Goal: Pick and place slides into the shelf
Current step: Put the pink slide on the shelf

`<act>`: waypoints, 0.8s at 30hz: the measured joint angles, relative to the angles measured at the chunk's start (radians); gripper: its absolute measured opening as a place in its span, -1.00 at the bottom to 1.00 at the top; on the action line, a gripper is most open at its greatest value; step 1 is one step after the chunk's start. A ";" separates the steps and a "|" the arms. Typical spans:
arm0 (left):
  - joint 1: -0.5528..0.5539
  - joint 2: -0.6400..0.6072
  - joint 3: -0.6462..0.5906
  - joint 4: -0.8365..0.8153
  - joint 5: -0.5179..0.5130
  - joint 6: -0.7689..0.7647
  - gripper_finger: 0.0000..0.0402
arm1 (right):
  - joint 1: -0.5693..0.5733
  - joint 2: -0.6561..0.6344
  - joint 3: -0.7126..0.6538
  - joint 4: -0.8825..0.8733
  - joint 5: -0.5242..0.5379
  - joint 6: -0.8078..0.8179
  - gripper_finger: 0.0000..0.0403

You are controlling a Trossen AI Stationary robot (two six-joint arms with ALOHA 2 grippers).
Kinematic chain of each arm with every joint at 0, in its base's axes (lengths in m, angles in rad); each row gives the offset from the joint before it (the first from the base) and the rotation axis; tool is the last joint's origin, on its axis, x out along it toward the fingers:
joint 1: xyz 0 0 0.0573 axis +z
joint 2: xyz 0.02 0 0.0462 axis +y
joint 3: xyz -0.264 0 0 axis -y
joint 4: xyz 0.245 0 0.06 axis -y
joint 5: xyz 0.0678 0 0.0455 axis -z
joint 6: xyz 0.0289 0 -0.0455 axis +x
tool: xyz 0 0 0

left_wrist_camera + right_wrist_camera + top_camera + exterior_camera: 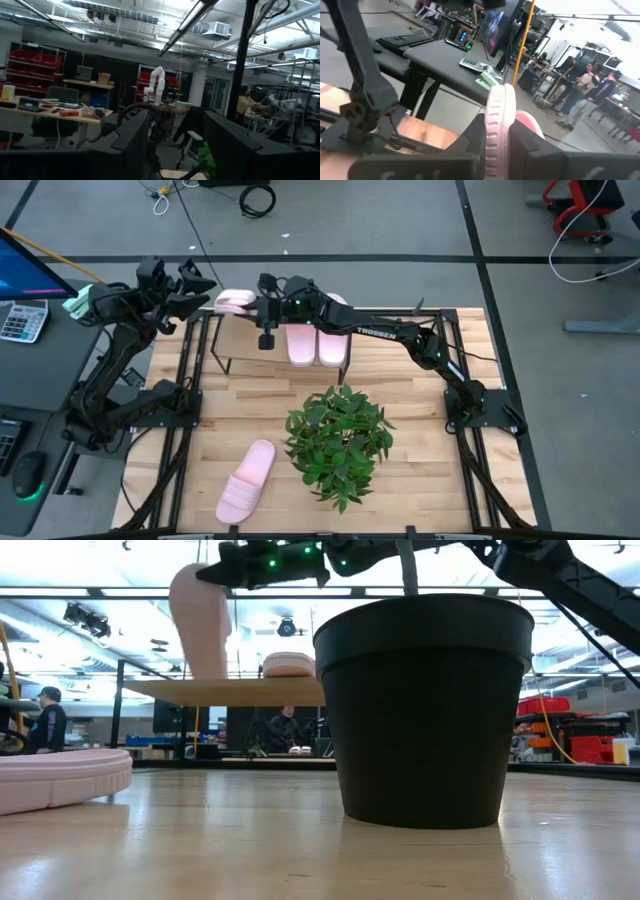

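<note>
I count four pink slides (247, 479), one wooden shelf (225, 690), one green plant (337, 436) in one black pot (423, 710), and my two robot arms.

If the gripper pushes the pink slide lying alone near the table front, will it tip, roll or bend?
The loose slide lies flat on its sole on the wooden tabletop, so it would probably skid, not roll or tip. It looks like thick foam, likely light. Its wide strap may flex somewhat under a pinch.
</note>
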 joint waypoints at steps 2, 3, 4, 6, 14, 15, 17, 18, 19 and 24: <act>-0.010 0.000 0.000 0.000 0.000 0.000 -0.02 | 0.001 0.006 0.000 -0.004 -0.006 0.001 -0.78; -0.014 0.000 0.000 0.000 0.000 0.000 -0.02 | 0.001 0.013 0.000 0.009 -0.007 -0.001 -0.78; -0.018 0.000 0.000 0.000 0.000 0.000 -0.01 | 0.001 0.016 0.000 0.012 -0.009 -0.001 -0.78; -0.027 0.000 0.000 0.000 0.000 0.000 -0.01 | 0.002 0.021 0.000 0.005 -0.012 -0.003 -0.78; -0.044 0.000 0.000 0.000 0.000 0.002 -0.06 | 0.002 0.029 0.000 0.009 -0.030 -0.006 -0.78; -0.044 0.000 0.000 0.000 0.000 0.002 -0.06 | 0.002 0.029 0.000 0.007 -0.037 -0.005 -0.78; -0.044 0.000 0.000 0.000 0.000 0.002 -0.06 | 0.002 0.029 0.000 -0.004 -0.054 0.002 -0.78; -0.044 0.000 0.000 0.000 0.000 0.002 -0.06 | 0.002 0.029 0.000 -0.017 -0.061 0.005 -0.78; -0.044 0.000 0.000 0.000 0.000 0.002 -0.05 | 0.002 0.029 0.000 -0.026 -0.067 0.009 -0.78; -0.044 0.000 0.000 0.000 0.000 0.003 -0.08 | 0.008 0.030 0.000 -0.072 -0.101 0.049 -0.78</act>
